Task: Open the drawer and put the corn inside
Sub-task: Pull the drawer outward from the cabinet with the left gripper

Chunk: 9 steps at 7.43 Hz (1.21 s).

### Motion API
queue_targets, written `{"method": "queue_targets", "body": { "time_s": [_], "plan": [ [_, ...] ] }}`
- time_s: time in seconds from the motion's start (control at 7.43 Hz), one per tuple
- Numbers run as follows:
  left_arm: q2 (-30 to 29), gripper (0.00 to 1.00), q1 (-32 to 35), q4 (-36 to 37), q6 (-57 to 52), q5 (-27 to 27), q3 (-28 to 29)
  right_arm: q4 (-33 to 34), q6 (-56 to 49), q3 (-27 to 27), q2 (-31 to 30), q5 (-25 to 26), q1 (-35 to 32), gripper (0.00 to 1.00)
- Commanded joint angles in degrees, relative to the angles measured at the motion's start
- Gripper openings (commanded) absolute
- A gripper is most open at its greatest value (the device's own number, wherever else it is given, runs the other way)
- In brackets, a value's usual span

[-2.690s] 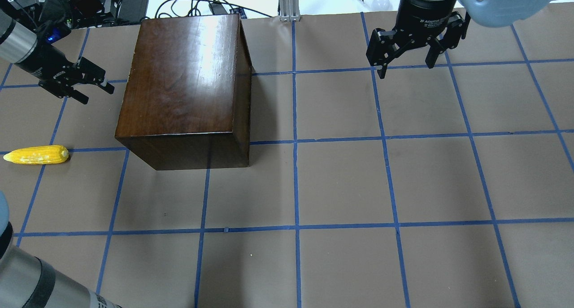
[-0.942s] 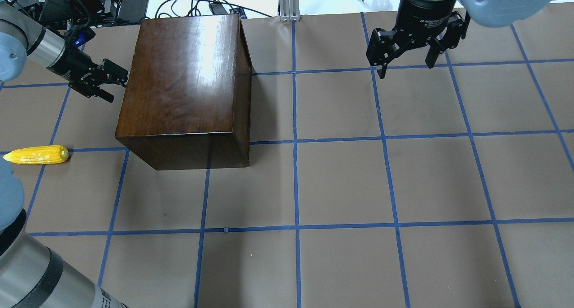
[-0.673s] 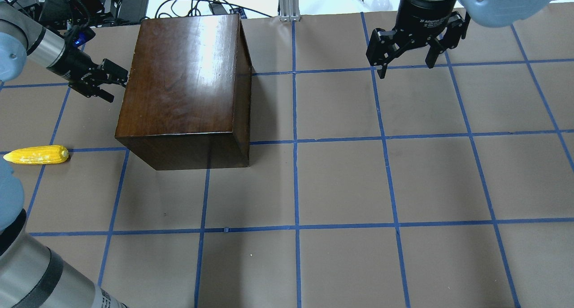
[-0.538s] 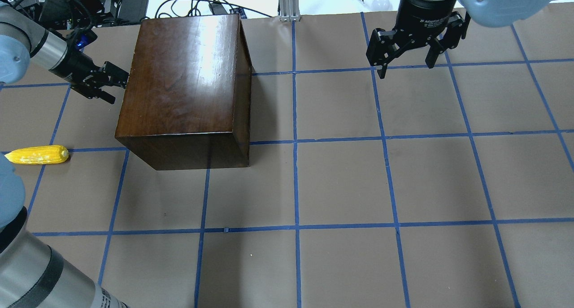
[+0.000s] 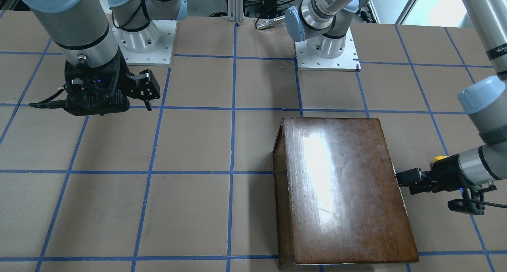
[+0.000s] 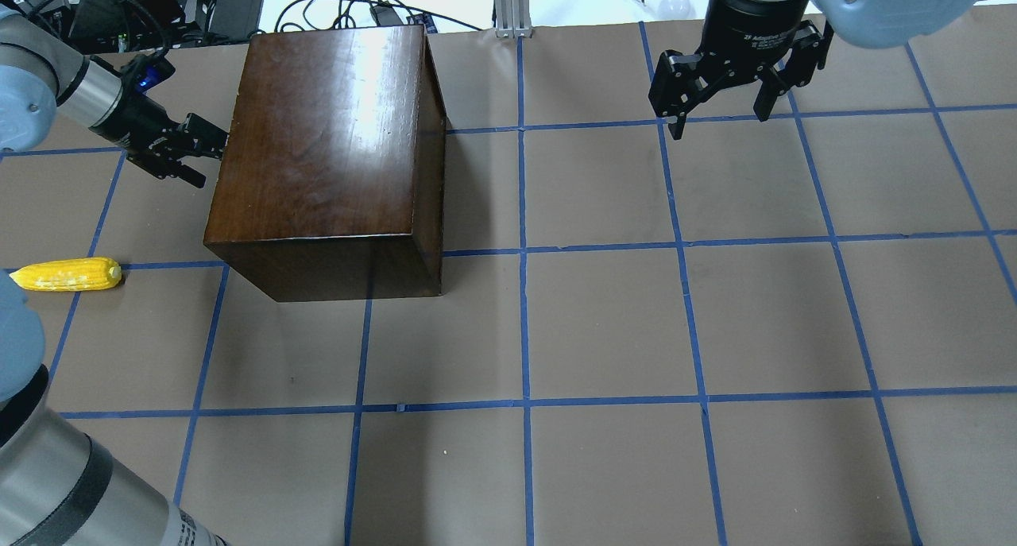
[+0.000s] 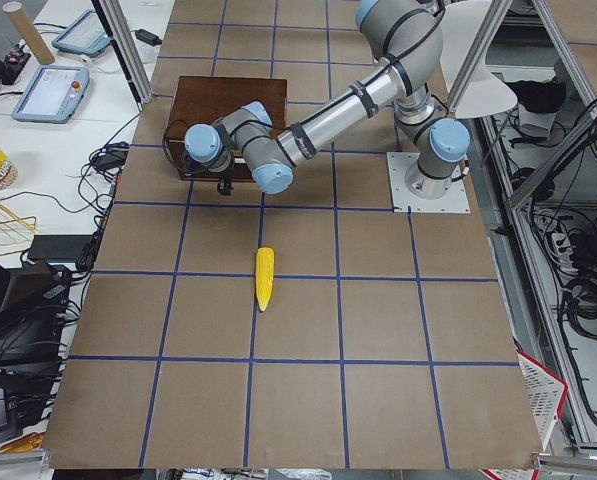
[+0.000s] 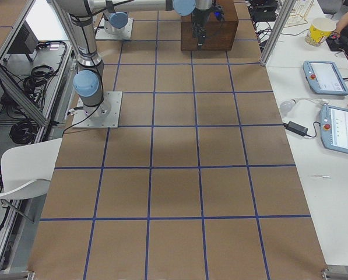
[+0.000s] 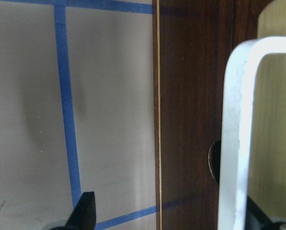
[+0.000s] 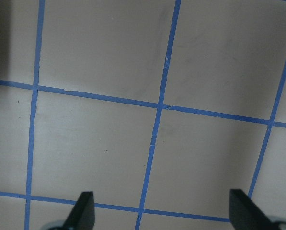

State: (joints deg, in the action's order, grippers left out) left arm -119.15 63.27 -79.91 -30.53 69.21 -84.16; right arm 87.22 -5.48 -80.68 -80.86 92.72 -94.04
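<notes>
The dark-brown cabinet (image 6: 326,149) stands at the far left of the table, at the near right in the front view (image 5: 340,189). Its drawer front (image 9: 195,120) faces left and looks closed. My left gripper (image 6: 211,159) is open at that face. In the left wrist view its fingertips (image 9: 85,211) stand on either side of the white handle (image 9: 234,143). The yellow corn (image 6: 67,275) lies on the table left of the cabinet, apart from both grippers, and shows in the left view (image 7: 265,278). My right gripper (image 6: 719,121) is open and empty above the far right of the table.
Cables and electronics (image 6: 159,5) lie past the far edge behind the cabinet. An aluminium post (image 6: 512,5) stands at the far middle. The arm bases (image 5: 326,46) sit at the robot's side. Brown paper with blue tape lines (image 6: 524,331) covers the table.
My left gripper has moved right from open table to the cabinet's left face, then stayed there with a slight shift. The cabinet, the corn and the right arm have not moved.
</notes>
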Motion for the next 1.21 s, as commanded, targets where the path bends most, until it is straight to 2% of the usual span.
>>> {"method": "queue_targets", "body": {
  "time_s": [0.0,0.13,1.08],
  "plan": [
    [0.2,1.0,-0.1,1.6,0.1,1.5,0.0,0.1,-0.1,0.0,0.0,0.0,0.0,1.0],
    [0.1,1.0,-0.1,2.3,0.2,5.5,0.3,0.1,0.0,0.0,0.0,0.0,0.0,1.0],
    [-0.1,1.0,-2.4,3.6,-0.1,7.0,1.9,0.0,0.0,0.0,0.0,0.0,0.0,1.0]
  ]
}}
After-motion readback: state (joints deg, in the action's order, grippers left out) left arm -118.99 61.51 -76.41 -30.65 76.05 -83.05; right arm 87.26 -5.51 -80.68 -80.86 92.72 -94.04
